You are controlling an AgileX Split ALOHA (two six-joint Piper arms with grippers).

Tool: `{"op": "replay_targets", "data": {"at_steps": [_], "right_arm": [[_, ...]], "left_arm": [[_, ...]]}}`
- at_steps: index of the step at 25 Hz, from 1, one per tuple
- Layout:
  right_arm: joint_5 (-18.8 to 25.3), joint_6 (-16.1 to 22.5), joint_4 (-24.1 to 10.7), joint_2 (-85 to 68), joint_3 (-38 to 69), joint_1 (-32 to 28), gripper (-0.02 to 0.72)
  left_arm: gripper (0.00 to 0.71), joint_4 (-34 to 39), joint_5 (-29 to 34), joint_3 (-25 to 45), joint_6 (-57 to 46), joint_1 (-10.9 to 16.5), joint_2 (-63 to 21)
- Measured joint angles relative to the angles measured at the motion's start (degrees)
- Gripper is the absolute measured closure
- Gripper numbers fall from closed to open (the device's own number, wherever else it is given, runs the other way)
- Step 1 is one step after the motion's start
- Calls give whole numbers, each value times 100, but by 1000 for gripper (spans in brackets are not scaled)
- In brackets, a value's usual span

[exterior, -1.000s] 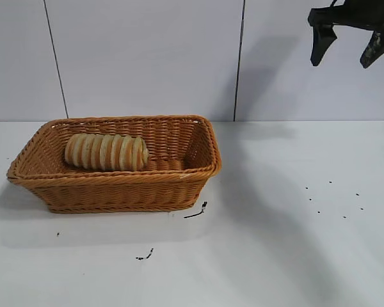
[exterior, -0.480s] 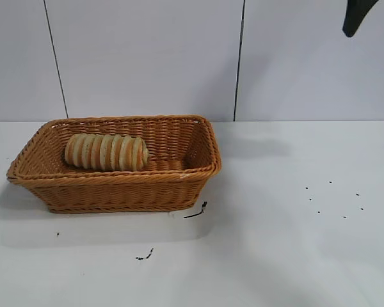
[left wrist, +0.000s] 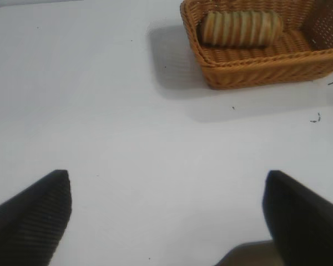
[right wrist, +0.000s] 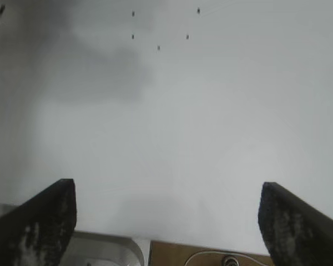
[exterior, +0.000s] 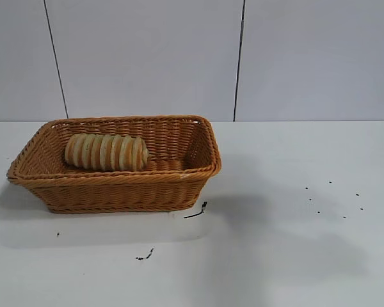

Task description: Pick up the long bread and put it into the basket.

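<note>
The long bread (exterior: 107, 152), a tan loaf with pale and orange-brown stripes, lies inside the orange-brown wicker basket (exterior: 118, 190) at the left of the table. Both also show in the left wrist view, the bread (left wrist: 241, 27) inside the basket (left wrist: 261, 64), far from that gripper. My left gripper (left wrist: 166, 191) is open and empty over bare table. My right gripper (right wrist: 167, 199) is open and empty, high over the table near its edge. Neither gripper shows in the exterior view.
Small black specks (exterior: 333, 198) dot the white table at the right, and black scribble marks (exterior: 196, 212) lie beside the basket's front corner. The table's edge and a brown surface (right wrist: 211, 255) show below the right gripper.
My right gripper, seen open at the exterior view's top right a second ago, has risen out of that view. The bread and basket have not moved.
</note>
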Motion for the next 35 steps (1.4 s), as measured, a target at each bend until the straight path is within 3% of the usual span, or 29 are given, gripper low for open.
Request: {"op": "replay_targets", "data": {"at_steps": [7, 14, 35], "right_arm": [[-248, 1, 0, -2304, 494, 0, 94], [-266, -1, 0, -3395, 496, 23, 94], [-267, 99, -45, -3530, 496, 66, 94]], "left_arm": [[14, 0, 0, 0, 0, 0, 0], [14, 0, 0, 0, 0, 0, 0], [14, 0, 0, 0, 0, 0, 0]]}}
